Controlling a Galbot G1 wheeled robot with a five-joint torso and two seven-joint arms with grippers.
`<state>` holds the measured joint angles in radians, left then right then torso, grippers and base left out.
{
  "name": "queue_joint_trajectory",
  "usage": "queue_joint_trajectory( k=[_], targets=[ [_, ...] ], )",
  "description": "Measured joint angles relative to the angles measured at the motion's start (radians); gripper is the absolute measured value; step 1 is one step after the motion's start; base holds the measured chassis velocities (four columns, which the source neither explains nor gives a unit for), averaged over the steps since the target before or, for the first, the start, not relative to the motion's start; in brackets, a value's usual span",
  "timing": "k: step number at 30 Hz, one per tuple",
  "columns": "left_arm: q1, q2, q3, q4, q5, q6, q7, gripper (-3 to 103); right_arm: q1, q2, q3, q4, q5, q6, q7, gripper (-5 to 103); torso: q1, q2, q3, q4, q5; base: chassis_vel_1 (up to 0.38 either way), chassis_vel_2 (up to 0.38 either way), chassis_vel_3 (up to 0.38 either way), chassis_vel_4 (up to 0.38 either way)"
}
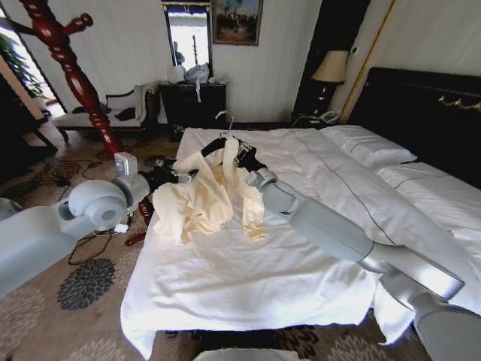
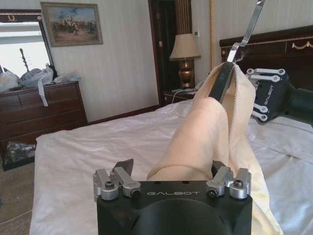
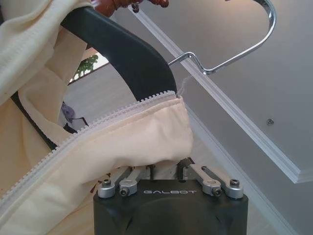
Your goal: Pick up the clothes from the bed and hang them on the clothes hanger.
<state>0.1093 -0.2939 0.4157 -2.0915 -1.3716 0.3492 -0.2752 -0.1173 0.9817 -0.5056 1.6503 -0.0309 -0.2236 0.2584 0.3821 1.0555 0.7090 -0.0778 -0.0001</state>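
White bed [image 1: 248, 278]; cream clothes [image 1: 203, 199] draped

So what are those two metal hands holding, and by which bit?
Only the right one grips the cream top above the bed: the left gripper is still closing on a fold of it, the right gripper clamps cloth draped over the black hanger.

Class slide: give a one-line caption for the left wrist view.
Left tool closing on the cream clothes draped over the black clothes hanger, right tool beside, above the bed.
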Motion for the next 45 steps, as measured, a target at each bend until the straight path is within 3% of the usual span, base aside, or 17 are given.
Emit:
queue_joint_trajectory(
  k=[1,2,4,6,7,10,15,22,37,41,44,45],
  targets=[
    [0.000,-0.001,0.001,0.003,0.000,0.000,0.000,81,0.000,0.000,-0.003,0.002,-0.001,0.000,0.000,22,0.000,0.000,0.000,-0.0001,0.0000,0.000,0.000,0.000,0.000],
    [0.000,-0.002,0.003,0.005,0.000,-0.002,0.000,70,0.000,0.001,-0.007,0.009,-0.005,0.000,0.000,22,0.000,0.000,0.000,-0.0002,0.0000,0.000,0.000,0.000,0.000],
    [0.000,-0.002,0.004,0.006,0.000,-0.004,0.000,70,0.000,0.000,-0.009,0.012,-0.008,0.000,-0.001,22,0.000,0.000,0.000,-0.0002,0.0000,0.000,0.000,0.000,0.000],
    [-0.002,0.001,0.006,0.000,0.002,-0.006,0.000,59,-0.002,0.003,-0.013,0.017,-0.016,0.000,-0.003,22,0.000,0.000,0.000,-0.0003,0.0000,0.000,0.000,0.000,0.000],
    [-0.002,0.001,0.006,0.000,0.002,-0.006,0.000,59,-0.002,0.003,-0.013,0.017,-0.016,0.000,-0.003,22,0.000,0.000,0.000,-0.0003,0.0000,0.000,0.000,0.000,0.000],
    [0.003,0.008,0.007,-0.007,0.018,-0.011,0.007,43,0.006,0.011,-0.037,0.017,-0.019,0.002,-0.003,22,0.000,0.000,0.000,0.0001,0.0002,0.000,0.000,0.000,0.000],
    [0.018,0.008,0.007,-0.009,0.048,-0.030,0.010,34,0.029,0.020,-0.064,0.021,-0.017,0.002,-0.003,23,0.000,0.000,0.000,0.0000,0.0000,0.000,0.000,0.000,0.000],
    [0.018,-0.006,0.000,-0.019,0.069,-0.029,-0.047,34,0.066,0.026,-0.090,0.033,0.009,-0.002,0.005,24,0.000,0.000,0.000,-0.0001,0.0000,0.000,0.000,0.000,0.000],
    [0.013,0.004,-0.004,-0.046,0.048,-0.032,-0.055,32,0.056,0.010,-0.077,0.057,0.058,-0.003,0.012,22,0.000,0.000,0.000,0.0000,0.0001,0.000,0.000,0.000,0.000],
    [0.013,0.000,-0.006,-0.038,0.069,-0.049,-0.055,26,0.055,0.011,-0.078,0.065,0.081,0.004,0.011,38,0.000,0.000,0.000,0.0001,0.0001,0.000,0.000,0.000,0.000],
    [0.013,-0.001,-0.006,-0.037,0.075,-0.051,-0.054,22,0.051,0.008,-0.077,0.070,0.088,0.004,0.011,44,0.000,0.000,0.000,0.0001,-0.0001,0.000,0.000,0.000,0.000],
    [0.013,0.000,-0.006,-0.037,0.077,-0.052,-0.053,22,0.047,0.000,-0.075,0.077,0.102,0.007,0.010,54,0.000,0.000,0.000,0.0000,0.0000,0.000,0.000,0.000,0.000]
  ],
)
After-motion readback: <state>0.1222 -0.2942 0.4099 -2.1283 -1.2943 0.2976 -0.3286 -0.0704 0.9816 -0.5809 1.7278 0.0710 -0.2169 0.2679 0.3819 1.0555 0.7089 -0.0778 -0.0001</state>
